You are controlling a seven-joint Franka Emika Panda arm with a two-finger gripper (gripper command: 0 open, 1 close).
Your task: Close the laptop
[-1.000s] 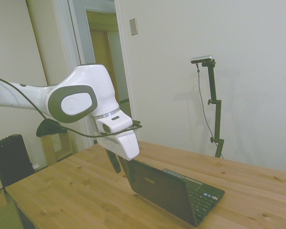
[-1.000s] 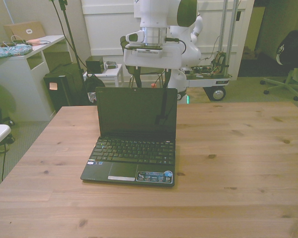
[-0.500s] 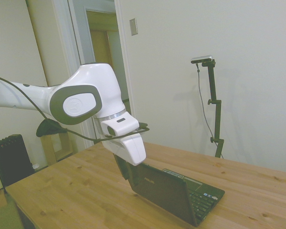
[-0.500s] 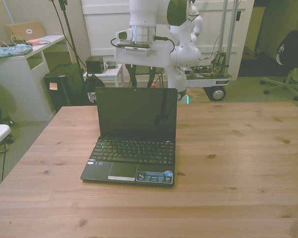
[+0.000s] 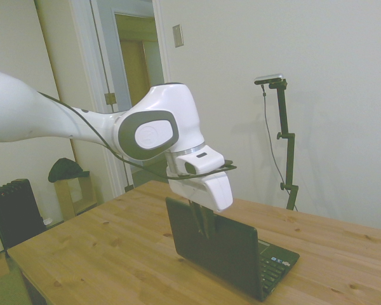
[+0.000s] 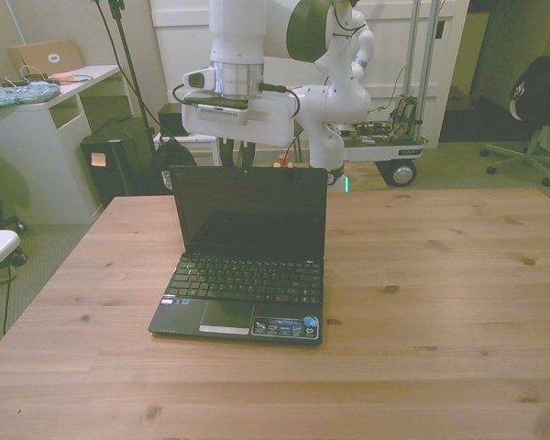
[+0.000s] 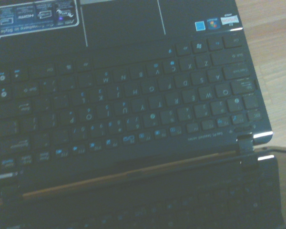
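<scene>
The laptop [image 6: 247,266] stands open in the middle of the wooden table [image 6: 440,275], with its black keyboard and palm-rest stickers facing the front view. Its dark lid [image 5: 219,254] is about upright. My gripper [image 6: 236,158] hangs just behind the lid's top edge, toward the front view's left half of it. The dark fingers [image 5: 204,222] point down against the lid's back, and they look open with a small gap. The wrist view looks down on the keyboard [image 7: 124,109] and hinge.
A white desk [image 6: 46,101] and a black box stand off the table at the front view's left. An office chair [image 6: 532,119] sits at the right and a wheeled cart [image 6: 385,137] behind the table. A dark radiator [image 5: 13,213] is by the wall.
The arm has swung forward and toward the front view's left, bringing the fingers onto the back of the lid. The lid has tipped from leaning back to about upright.
</scene>
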